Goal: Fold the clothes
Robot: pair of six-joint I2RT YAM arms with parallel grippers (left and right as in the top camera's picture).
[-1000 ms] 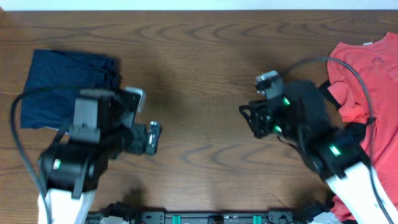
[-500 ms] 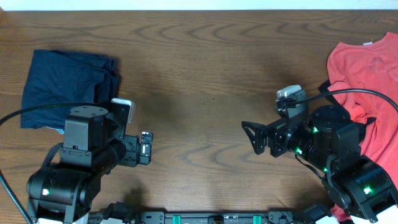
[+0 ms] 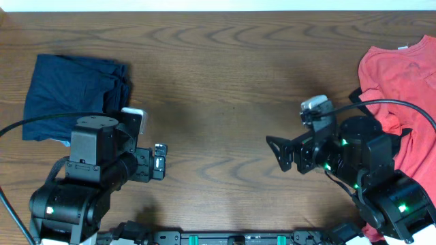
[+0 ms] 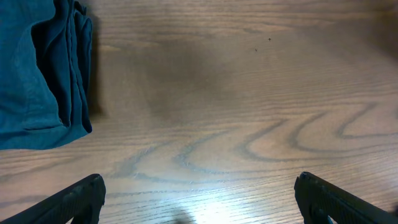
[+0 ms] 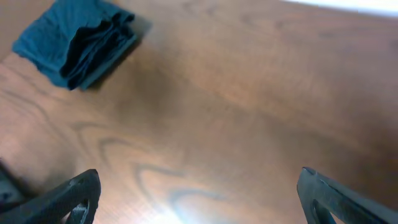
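Observation:
Folded dark navy shorts [image 3: 73, 88] lie at the table's far left, and they also show as a folded stack [image 4: 40, 74] in the left wrist view and a small bundle [image 5: 81, 43] in the right wrist view. A coral-red T-shirt [image 3: 402, 88] lies crumpled at the right edge, partly under the right arm. My left gripper [image 3: 159, 161] hovers open over bare wood, right of and nearer than the shorts; its fingertips [image 4: 81, 196] hold nothing. My right gripper [image 3: 278, 151] is open too, left of the T-shirt, with bare table between its fingertips [image 5: 74, 196].
The brown wooden table [image 3: 225, 82] stretches between the two garments. A cable [image 3: 388, 82] from the right arm loops over the T-shirt. The arms' bases and a black rail [image 3: 231, 238] sit along the near edge.
Both arms have drawn back toward the near edge. The left one is still beside the shorts. The right gripper has opened wide.

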